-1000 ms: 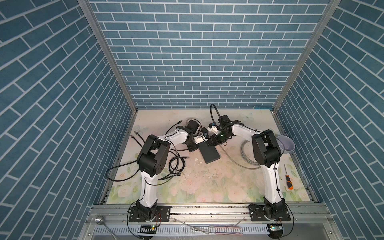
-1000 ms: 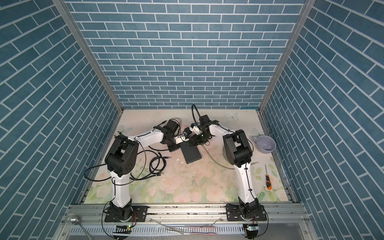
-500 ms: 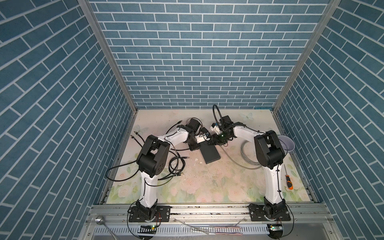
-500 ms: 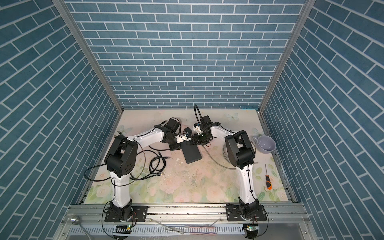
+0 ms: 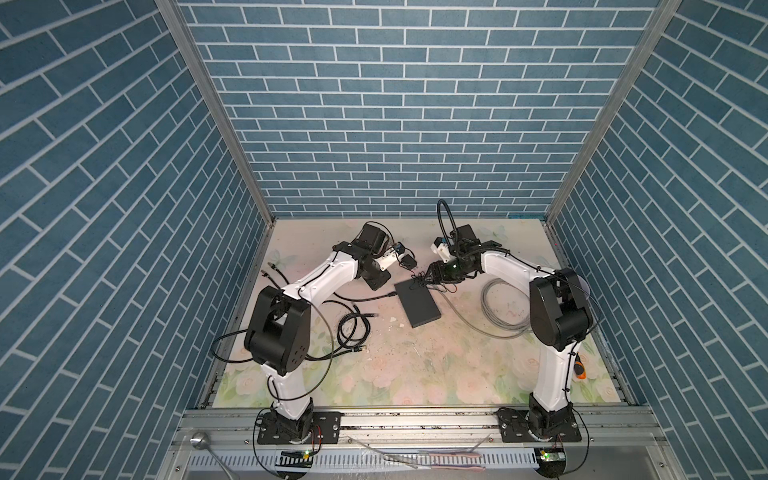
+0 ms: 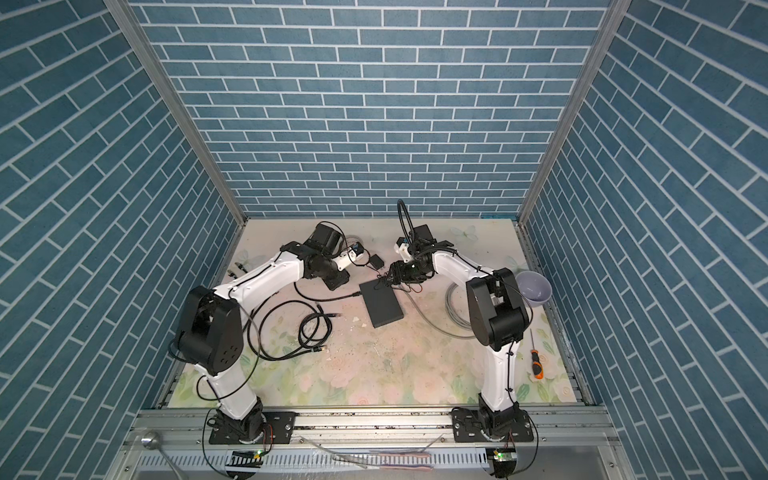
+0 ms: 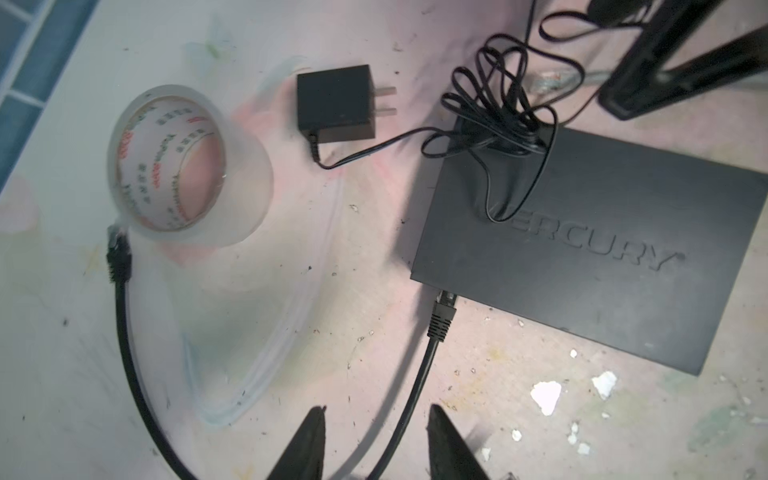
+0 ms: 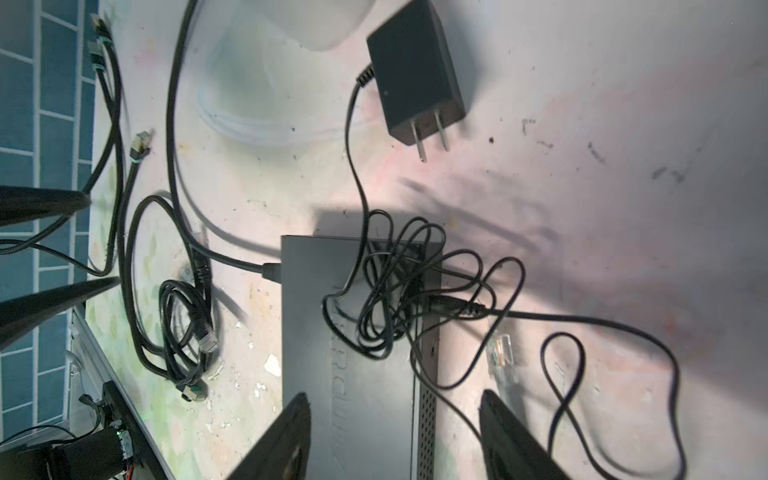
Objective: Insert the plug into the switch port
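Observation:
The switch [image 7: 582,249], a flat black box, lies mid-table in both top views [image 5: 417,305] [image 6: 382,306]. A black cable's plug [image 7: 444,305] sits in a port on its long edge, also seen in the right wrist view as the plug [image 8: 272,270]. My left gripper [image 7: 376,409] is open, and the cable runs loose between its fingers without touching them. My right gripper [image 8: 394,395] is open above the switch's end [image 8: 353,332], its fingertips to either side of it and holding nothing.
A black power adapter [image 7: 334,102] lies beside the switch, its thin cord [image 8: 399,291] tangled over the switch's corner. A tape roll [image 7: 187,166], a clear-plugged grey cable [image 8: 500,351], coiled black cables [image 5: 353,332], a bowl [image 6: 534,286] and a screwdriver [image 6: 536,361] lie around.
My left gripper has opened and let go of the cable. My right gripper has opened wider. Both arms stay close to the switch.

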You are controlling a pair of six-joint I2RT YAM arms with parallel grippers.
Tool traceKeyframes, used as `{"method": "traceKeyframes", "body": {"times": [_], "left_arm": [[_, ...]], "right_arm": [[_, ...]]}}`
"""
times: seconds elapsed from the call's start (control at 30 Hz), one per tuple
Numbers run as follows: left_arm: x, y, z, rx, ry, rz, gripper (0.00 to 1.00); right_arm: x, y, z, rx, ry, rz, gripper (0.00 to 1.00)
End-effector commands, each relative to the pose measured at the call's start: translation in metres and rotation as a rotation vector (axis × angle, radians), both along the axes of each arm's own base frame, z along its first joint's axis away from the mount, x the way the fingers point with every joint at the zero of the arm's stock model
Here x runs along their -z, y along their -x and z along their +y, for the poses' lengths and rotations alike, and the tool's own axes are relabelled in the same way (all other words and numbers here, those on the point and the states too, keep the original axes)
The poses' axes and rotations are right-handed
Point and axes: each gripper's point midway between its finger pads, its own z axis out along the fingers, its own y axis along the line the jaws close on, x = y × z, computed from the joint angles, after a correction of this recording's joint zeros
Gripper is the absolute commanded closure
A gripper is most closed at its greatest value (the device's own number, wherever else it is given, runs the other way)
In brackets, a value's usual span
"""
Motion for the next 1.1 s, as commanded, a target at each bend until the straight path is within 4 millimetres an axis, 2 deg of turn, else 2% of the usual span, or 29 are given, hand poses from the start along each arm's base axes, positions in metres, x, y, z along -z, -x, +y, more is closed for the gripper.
{"method": "traceKeyframes", "body": {"times": [0.0, 0.1, 0.23, 0.33, 0.43, 0.53, 0.73, 0.97, 1.07], "left_arm": [[0.01, 0.038, 0.006, -0.101, 0.023, 0.06, 0.58], [0.033, 0.067, 0.016, -0.032, -0.099, 0.076, 0.57], [0.048, 0.079, 0.021, 0.008, -0.183, 0.155, 0.57], [0.064, 0.089, 0.033, 0.056, -0.265, 0.186, 0.57], [0.063, 0.093, 0.045, 0.082, -0.329, 0.178, 0.56], [0.057, 0.1, 0.045, 0.154, -0.337, 0.187, 0.55], [0.073, 0.091, 0.054, 0.201, -0.426, 0.172, 0.55], [0.084, 0.083, 0.042, 0.216, -0.378, 0.181, 0.59], [0.086, 0.079, 0.039, 0.216, -0.366, 0.18, 0.64]], "right_arm": [[-0.009, 0.01, -0.008, 0.021, -0.003, -0.013, 0.35], [-0.016, 0.02, -0.009, 0.025, -0.041, -0.025, 0.35], [-0.022, 0.029, -0.011, 0.03, -0.053, -0.027, 0.34], [-0.023, 0.036, -0.013, 0.031, -0.05, -0.029, 0.34], [-0.023, 0.041, -0.012, 0.026, -0.054, -0.027, 0.34], [-0.021, 0.044, -0.012, 0.021, -0.051, -0.025, 0.34], [-0.023, 0.045, -0.005, 0.01, -0.063, -0.031, 0.34], [-0.023, 0.048, -0.001, -0.012, -0.067, -0.025, 0.34], [-0.023, 0.049, -0.001, -0.018, -0.065, -0.024, 0.34]]}}
